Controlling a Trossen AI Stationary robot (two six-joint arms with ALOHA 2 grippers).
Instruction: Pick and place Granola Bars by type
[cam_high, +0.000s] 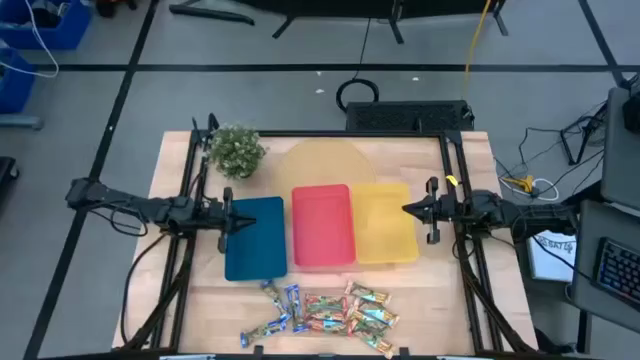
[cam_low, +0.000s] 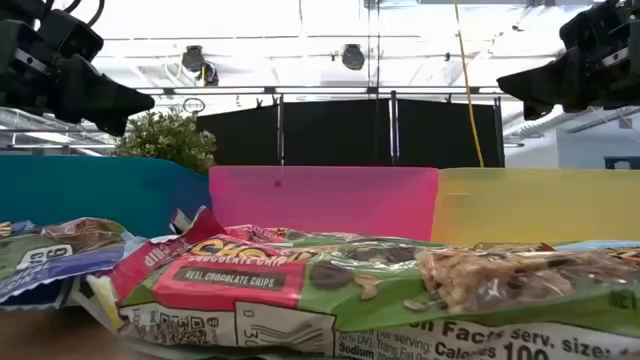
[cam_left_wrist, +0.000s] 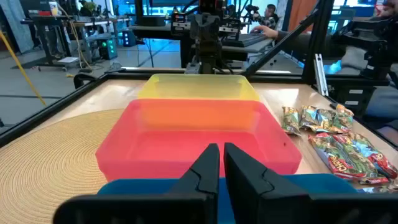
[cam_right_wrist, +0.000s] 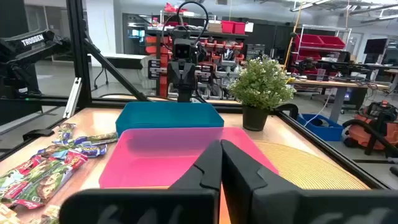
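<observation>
The Granola Bars (cam_high: 325, 312) lie heaped on the surface (cam_high: 430, 300) in front of the blue tray (cam_high: 254, 236), red tray (cam_high: 322, 226) and yellow tray (cam_high: 386, 222) (none sits in a tray). The left end effector (cam_high: 228, 217), fingers together and empty, hovers over the blue tray's outer edge. The right end effector (cam_high: 408, 209), likewise closed, hangs above the yellow tray, both well apart from the bars.

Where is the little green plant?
In the high view, the potted plant stands at the table's far left corner, behind the blue tray and beside the round woven mat.
</observation>
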